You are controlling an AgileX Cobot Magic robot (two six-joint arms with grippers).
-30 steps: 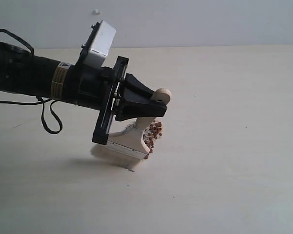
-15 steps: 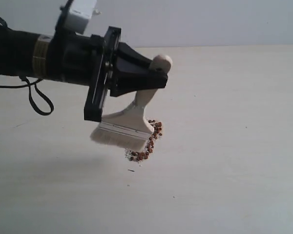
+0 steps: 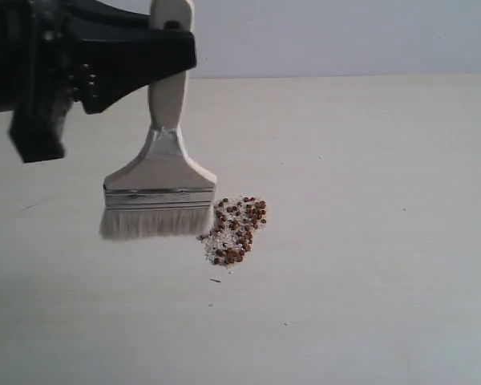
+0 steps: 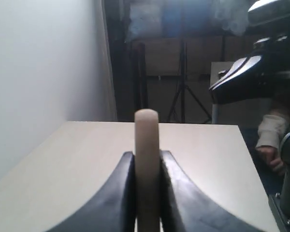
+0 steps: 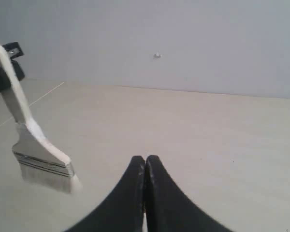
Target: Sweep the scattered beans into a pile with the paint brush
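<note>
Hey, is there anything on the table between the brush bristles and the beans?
Nothing visible. The paint brush, gripped in the left claw, hangs upright with its bristles raised well above the table; only bare table lies around the beans.

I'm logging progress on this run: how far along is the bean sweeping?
Done: the beans lie bunched in one compact cluster with whitish crumbs. In hand: the left gripper clamps the paint brush upright by the handle. Left: little, perhaps a few dark specks on the table; whether they are beans is unclear. The right gripper is shut, empty.
</note>
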